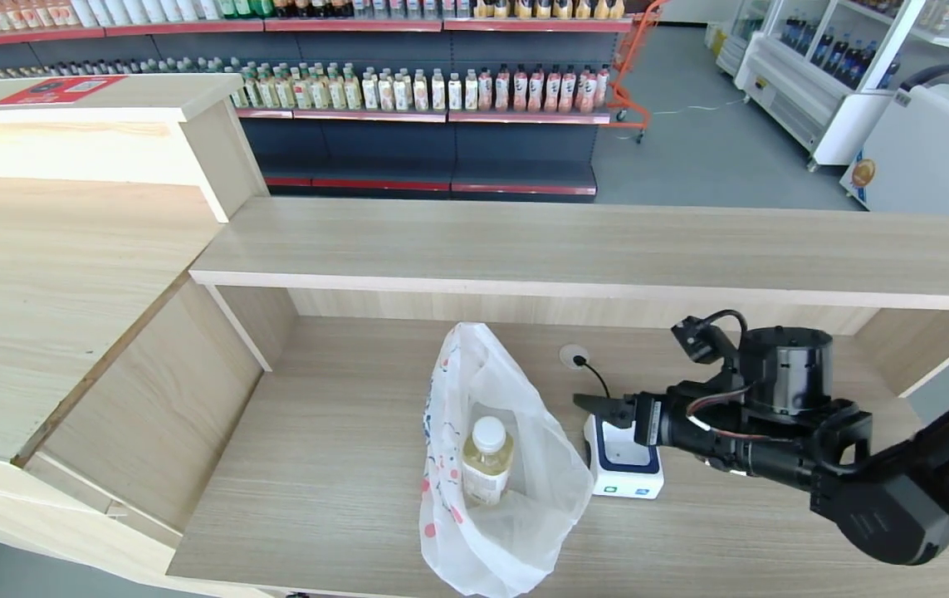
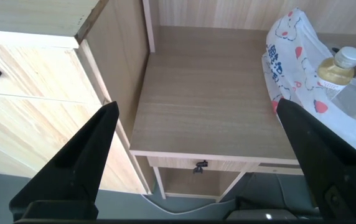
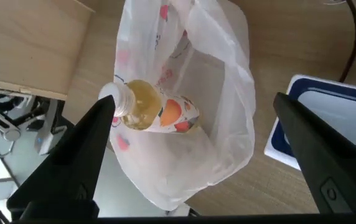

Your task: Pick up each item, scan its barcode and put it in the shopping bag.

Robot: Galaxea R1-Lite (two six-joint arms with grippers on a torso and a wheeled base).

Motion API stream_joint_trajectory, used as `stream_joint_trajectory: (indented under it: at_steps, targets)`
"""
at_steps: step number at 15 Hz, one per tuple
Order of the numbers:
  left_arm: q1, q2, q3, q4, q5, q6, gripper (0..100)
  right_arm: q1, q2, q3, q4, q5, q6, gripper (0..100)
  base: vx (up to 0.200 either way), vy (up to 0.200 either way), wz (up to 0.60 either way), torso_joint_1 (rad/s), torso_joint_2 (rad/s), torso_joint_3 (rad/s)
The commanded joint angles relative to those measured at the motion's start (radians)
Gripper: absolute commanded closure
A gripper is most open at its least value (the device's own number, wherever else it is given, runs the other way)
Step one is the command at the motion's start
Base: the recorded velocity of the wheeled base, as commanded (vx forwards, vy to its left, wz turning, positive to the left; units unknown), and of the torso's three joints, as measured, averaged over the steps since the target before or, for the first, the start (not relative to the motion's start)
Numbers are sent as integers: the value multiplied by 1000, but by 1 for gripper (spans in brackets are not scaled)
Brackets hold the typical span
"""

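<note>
- Moving fast well above the scanner (image 1: pixel 619 469) and beside the bag (image 1: pixel 441 399), the right claw (image 1: pixel 599 405) is spread wide and holds nothing.
- The left claw (image 2: pixel 196 107) is also wide open and empty, out in front of the table (image 1: pixel 333 465) and well apart from the bag.
- The bottle (image 1: pixel 486 461) stands upright inside the bag, which sits near the table's front edge.
- The bag looks thin and limp, so a finger catching its rim could drag it, tip the bottle, or pull both over the edge.
- A low sweep by the right claw could knock the scanner or snag its cable (image 1: pixel 599 378).
- The bottle's label shows an orange fruit picture, with print too small to read. The bag carries red and dark marks, none legible.
</note>
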Motion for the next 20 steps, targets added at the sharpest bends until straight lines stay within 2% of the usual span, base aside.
stream_joint_trajectory:
  at_steps: [1, 2, 3, 4, 6, 9, 14, 20]
  targets:
    - [0, 0, 0, 1, 0, 0, 0, -142, -351, 54, 173, -4, -20, 0, 0, 0, 0, 0, 0, 0]
    - [0, 0, 0, 0, 0, 0, 0, -201, -458, 54, 329, -7, -20, 0, 0, 0, 0, 0, 0, 0]
    - [0, 0, 0, 0, 0, 0, 0, -224, -507, 53, 411, -7, -22, 0, 0, 0, 0, 0, 0, 0]
    - [0, 0, 0, 0, 0, 0, 0, -273, -622, 48, 584, -7, -19, 0, 0, 0, 0, 0, 0, 0]
    - [0, 0, 0, 1, 0, 0, 0, -343, -722, 51, 688, 1, -16, 0, 0, 0, 0, 0, 0, 0]
    - [0, 0, 0, 0, 0, 0, 0, -388, -754, 30, 743, 3, -14, 0, 0, 0, 0, 0, 0, 0]
    - [0, 0, 0, 0, 0, -5, 0, -386, -733, -3, 760, 3, -14, 0, 0, 0, 0, 0, 0, 0]
    - [0, 0, 0, 0, 0, -6, 0, -386, -733, -26, 822, 1, 1, 0, 0, -200, 0, 1, 2, 1]
